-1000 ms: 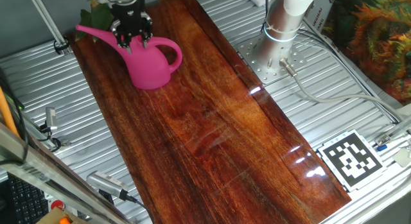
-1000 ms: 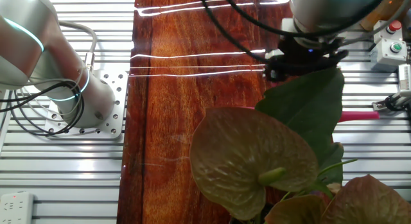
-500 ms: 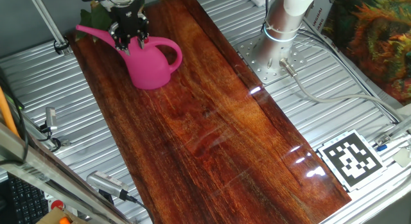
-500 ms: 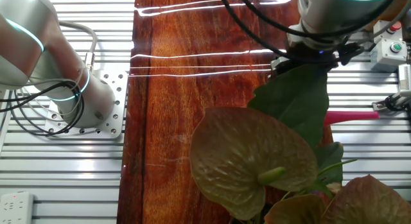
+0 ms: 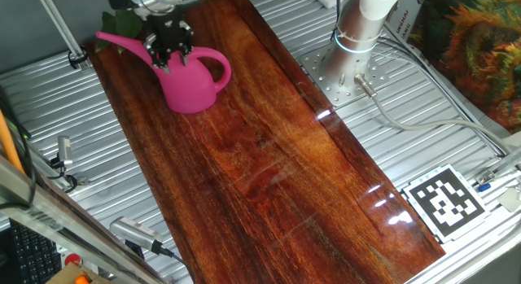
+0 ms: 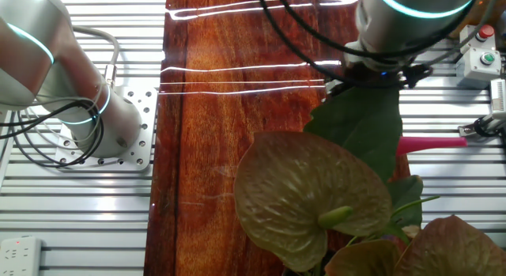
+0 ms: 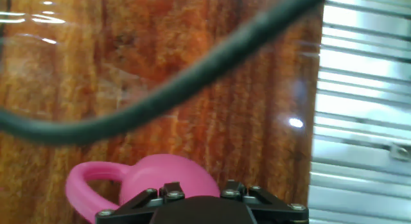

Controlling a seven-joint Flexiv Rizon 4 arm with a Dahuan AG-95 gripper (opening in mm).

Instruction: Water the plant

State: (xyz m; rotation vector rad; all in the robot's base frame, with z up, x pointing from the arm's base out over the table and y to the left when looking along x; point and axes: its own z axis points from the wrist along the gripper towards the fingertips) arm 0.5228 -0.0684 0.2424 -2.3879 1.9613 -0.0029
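Note:
The pink watering can stands upright on the wooden board at its far left end. Its long spout points toward the plant, a few dark green leaves at the board's corner. My gripper hangs just over the can's top, near the base of the spout, with its fingers spread apart. In the other fixed view the plant's broad leaves fill the foreground and hide the fingers; only the spout pokes out. The hand view shows the can right beneath the black hand housing.
The arm's base is bolted to the slatted metal table right of the board. A flat printed orange-and-green picture lies at the far right, a marker tag near the front. A dark cable crosses the hand view.
The gripper has shifted slightly right and turned a little above the can. The watering can has stayed in place on the board.

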